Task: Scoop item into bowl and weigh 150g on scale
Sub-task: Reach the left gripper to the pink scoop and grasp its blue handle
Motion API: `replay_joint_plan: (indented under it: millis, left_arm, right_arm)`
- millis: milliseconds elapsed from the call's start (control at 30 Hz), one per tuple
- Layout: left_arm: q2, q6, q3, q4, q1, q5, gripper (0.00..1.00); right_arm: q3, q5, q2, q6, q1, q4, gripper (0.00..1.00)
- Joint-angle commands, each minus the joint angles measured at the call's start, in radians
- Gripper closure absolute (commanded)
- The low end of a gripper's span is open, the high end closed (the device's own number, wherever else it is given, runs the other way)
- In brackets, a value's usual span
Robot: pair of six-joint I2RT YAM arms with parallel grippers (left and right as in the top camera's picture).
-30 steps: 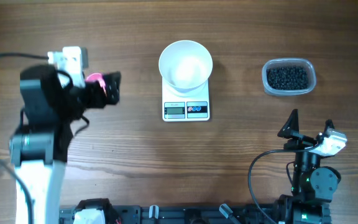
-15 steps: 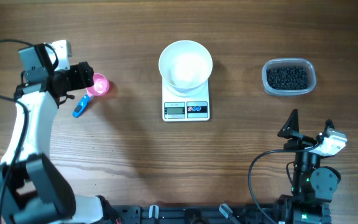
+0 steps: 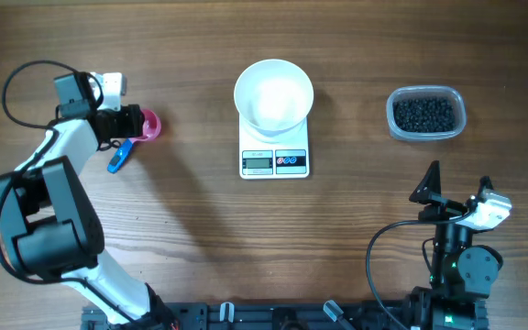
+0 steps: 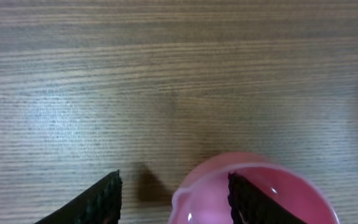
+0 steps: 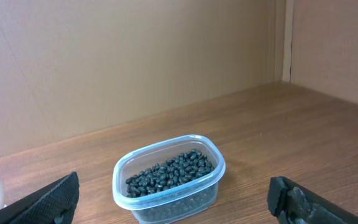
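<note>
Two arms, left low, fingers [image 4: 101, 200] straddling pink scoop [image 4: 278, 196], right folded

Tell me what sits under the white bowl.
The scale sits under the bowl. Only its front edge, with the display and two buttons, shows. The bowl covers the weighing platform, so that cannot be seen.

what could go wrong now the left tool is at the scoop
The left tool straddles the rim of the pink scoop, not its blue handle, so closing may tip or shove it. The beans sit in a tub beyond the bowl, far from this arm; a long carry could spill some.
</note>
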Motion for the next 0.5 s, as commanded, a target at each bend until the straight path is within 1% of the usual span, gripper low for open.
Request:
replay_joint_plan:
  millis: [0,33,67,133,200,233,300,333,367,467]
  left_arm:
    - [0.032,0.016,0.009,0.017,-0.002,0.005,0.43]
    - [0.045,0.016,0.009,0.020,-0.003,0.006,0.43]
    - [0.058,0.016,0.009,0.021,-0.003,0.006,0.50]
    - [0.067,0.016,0.009,0.024,-0.003,0.024,0.68]
    - [0.068,0.016,0.009,0.029,-0.003,0.038,0.93]
    - [0.067,0.014,0.009,0.031,-0.004,0.048,0.96]
    - [0.066,0.003,0.010,0.031,-0.005,0.047,0.96]
    - [0.060,-0.027,0.010,0.035,-0.005,0.047,0.96]
    - [0.053,-0.064,0.011,0.040,-0.005,0.047,0.96]
    - [-0.004,-0.249,0.031,0.051,-0.004,0.047,0.96]
  right_arm:
    - [-0.001,0.016,-0.010,0.008,0.005,0.002,0.00]
    - [-0.001,0.016,-0.010,0.009,0.005,0.002,0.00]
    - [-0.001,0.016,-0.010,0.009,0.005,0.002,0.00]
    - [-0.001,0.016,-0.010,0.008,0.005,0.002,0.00]
    - [-0.001,0.016,-0.010,0.009,0.005,0.002,0.00]
    - [-0.001,0.016,-0.010,0.009,0.005,0.002,0.00]
    - [-0.001,0.016,-0.010,0.009,0.005,0.002,0.00]
    - [-0.001,0.016,-0.010,0.009,0.005,0.002,0.00]
    - [-0.001,0.016,-0.010,0.009,0.005,0.002,0.00]
    - [-0.001,0.016,-0.010,0.008,0.005,0.002,0.00]
